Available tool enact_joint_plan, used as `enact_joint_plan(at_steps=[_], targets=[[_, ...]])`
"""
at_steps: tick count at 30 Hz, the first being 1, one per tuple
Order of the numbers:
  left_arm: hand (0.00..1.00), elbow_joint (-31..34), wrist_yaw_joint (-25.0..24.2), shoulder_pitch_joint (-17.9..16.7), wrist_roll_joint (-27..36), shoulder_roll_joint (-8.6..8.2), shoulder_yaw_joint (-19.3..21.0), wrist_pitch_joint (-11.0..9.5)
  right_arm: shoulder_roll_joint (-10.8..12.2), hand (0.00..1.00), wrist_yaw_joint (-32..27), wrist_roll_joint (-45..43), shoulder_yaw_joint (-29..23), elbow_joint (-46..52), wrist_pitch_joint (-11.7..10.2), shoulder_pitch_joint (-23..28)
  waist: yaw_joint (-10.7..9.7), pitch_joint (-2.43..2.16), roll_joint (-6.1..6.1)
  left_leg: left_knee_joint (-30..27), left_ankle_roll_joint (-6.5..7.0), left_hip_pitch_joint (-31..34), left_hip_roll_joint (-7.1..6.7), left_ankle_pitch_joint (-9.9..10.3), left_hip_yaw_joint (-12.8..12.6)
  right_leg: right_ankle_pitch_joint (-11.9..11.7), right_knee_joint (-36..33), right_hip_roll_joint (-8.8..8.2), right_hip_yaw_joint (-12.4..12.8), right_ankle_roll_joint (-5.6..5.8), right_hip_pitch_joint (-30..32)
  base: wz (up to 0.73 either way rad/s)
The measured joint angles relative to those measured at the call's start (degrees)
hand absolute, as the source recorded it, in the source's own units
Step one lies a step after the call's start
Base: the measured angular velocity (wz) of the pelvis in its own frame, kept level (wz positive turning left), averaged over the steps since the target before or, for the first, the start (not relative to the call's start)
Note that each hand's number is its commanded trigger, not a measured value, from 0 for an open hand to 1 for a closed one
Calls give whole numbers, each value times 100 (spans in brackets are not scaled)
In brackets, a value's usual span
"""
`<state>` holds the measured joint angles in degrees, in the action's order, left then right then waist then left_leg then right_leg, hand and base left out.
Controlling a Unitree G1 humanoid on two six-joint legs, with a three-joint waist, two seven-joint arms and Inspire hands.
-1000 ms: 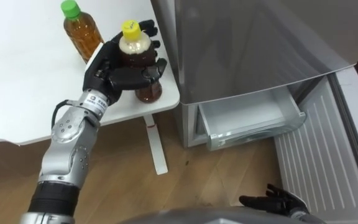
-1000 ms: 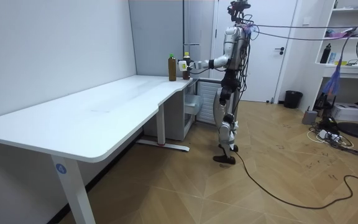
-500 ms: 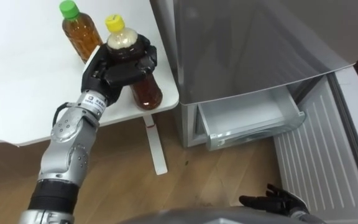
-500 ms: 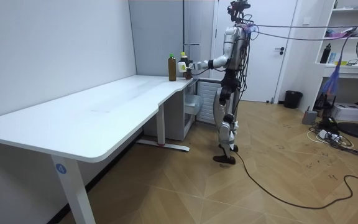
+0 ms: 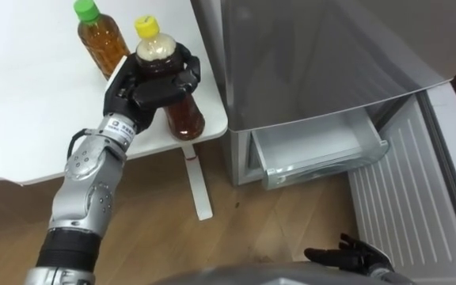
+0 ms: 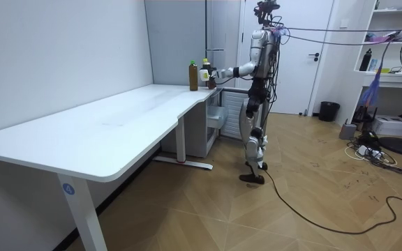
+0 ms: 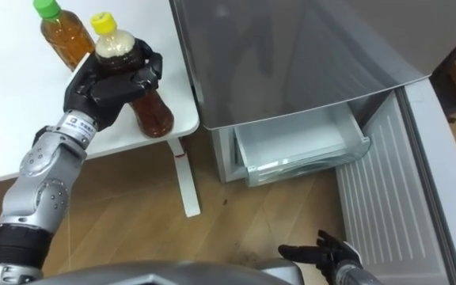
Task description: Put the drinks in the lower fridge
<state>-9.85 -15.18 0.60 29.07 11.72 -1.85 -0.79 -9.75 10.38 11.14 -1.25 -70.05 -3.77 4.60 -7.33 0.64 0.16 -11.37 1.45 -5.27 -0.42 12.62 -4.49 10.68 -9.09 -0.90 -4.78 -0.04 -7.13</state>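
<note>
L hand [image 5: 145, 87] at upper left of the frame, fingers curled round the yellow-capped bottle [image 5: 182, 115] — brown drink, tilted, its base by the bench [image 5: 22, 103] corner; green-capped bottle [image 5: 101, 43] stands upright on the bench just beside it, top left. Fridge [image 5: 307, 55] takes the upper right w/ its lower drawer [image 5: 315, 150] open at centre right; R hand [image 5: 347, 255] sits at the bottom edge — fingers loosely straight, holding nothing.

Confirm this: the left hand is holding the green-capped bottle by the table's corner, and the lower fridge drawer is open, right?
No. The left eye view shows the left hand curled round the yellow-capped bottle; the green-capped bottle stands free beside it. The lower fridge drawer is open.
</note>
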Motion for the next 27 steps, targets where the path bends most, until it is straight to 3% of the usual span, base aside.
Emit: enact_joint_plan(at_steps=[10,19,22,27], targets=[[100,407,83,-89,-230,-5,-61,-3,17,0,-110,-68,7,-46,-55,-11,127,-7,-11,-46,-1,72,1,-1,84,0,0,-9,-124,-1,14,4],[100,576,127,-149,-87,-57,-281,-2,1,0,-101,-262,460,-155,-29,-177,369,-44,-99,-125,0,170,-21,-1,224,-1,18,-27,-283,-1,18,7],[100,576,114,-166,-41,-182,-294,-2,5,0,-94,-361,511,-156,17,-228,490,-38,-85,-142,-1,185,-21,-1,259,-1,16,-29,-338,-2,14,7],[100,824,99,-576,-41,-256,-450,-3,76,0,-99,-615,682,-149,13,-373,531,-41,-76,-183,-1,256,-28,-1,321,-1,18,-50,-487,-1,12,11]])
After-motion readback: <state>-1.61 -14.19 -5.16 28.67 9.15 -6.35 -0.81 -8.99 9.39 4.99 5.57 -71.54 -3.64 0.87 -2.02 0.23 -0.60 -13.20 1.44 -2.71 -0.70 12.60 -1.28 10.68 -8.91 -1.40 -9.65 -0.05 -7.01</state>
